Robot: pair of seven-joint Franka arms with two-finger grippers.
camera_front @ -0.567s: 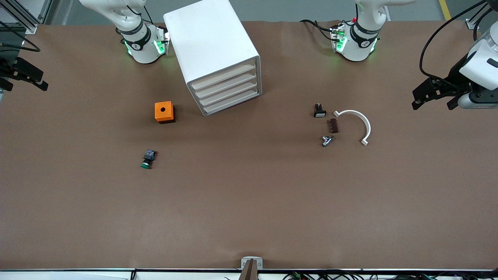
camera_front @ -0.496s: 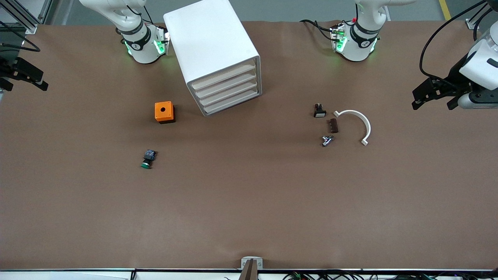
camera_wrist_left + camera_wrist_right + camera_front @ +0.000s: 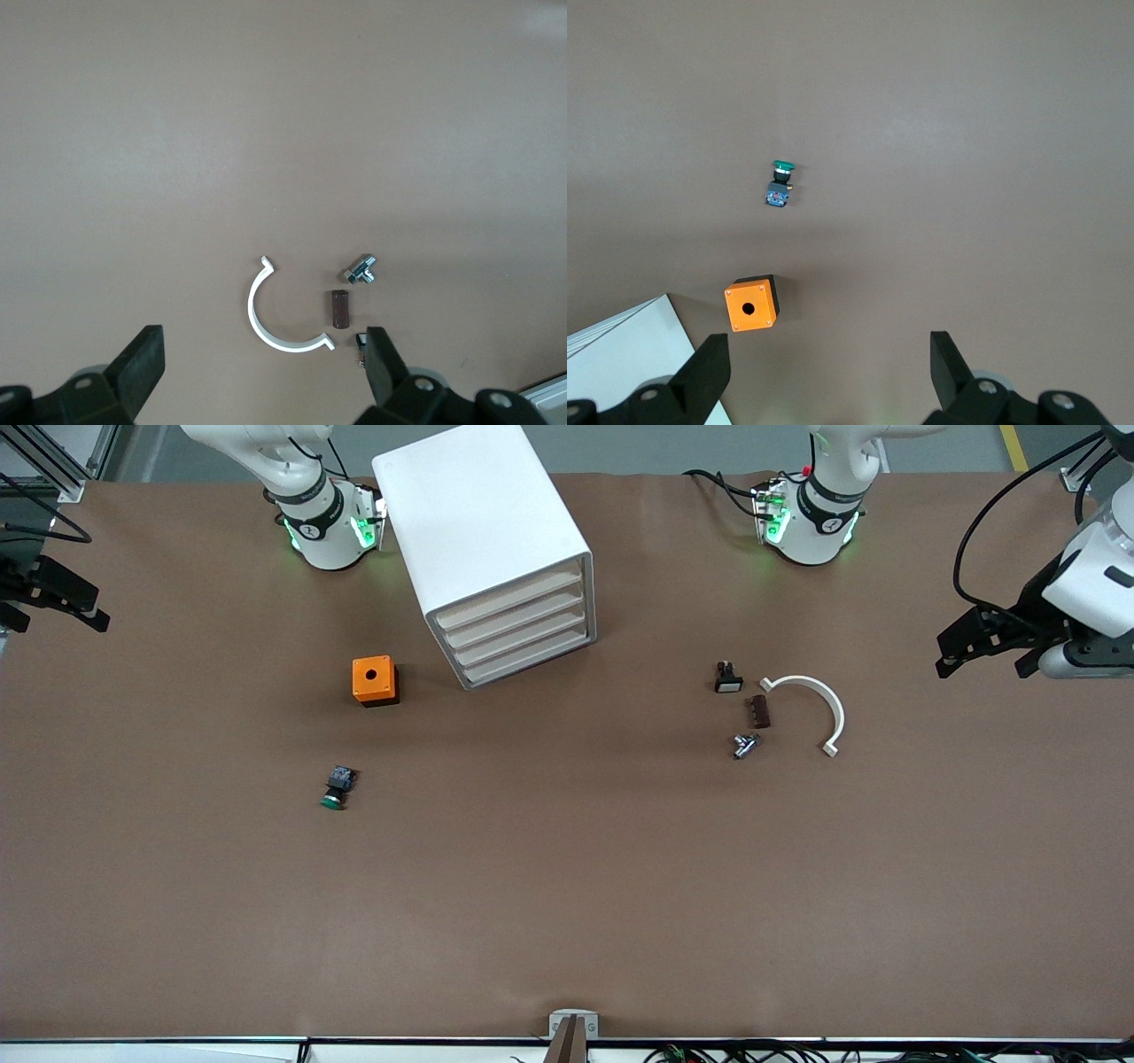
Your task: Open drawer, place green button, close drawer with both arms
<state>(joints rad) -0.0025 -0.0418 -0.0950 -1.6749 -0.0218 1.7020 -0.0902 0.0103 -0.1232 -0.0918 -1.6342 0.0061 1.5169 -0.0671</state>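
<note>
At the left arm's end of the bench, we see the left tool (image 3: 983,640), fingers spread, has edged slightly down; the right tool (image 3: 55,595), also spread, waits. All drawers (image 3: 518,634) shut, green button (image 3: 337,786) untouched near the orange cube (image 3: 375,680): nothing begun

Left end effector (image 3: 983,646) at the frame's right edge, fingers spread wide, nothing between them. Right end effector (image 3: 58,598) at the left edge, likewise spread and unladen.

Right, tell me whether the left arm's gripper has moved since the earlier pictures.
Yes, slightly. The left gripper, jaws open, has crept toward the bottom of the front view, nearer to the curved white plastic clip, which has stayed put.
</note>
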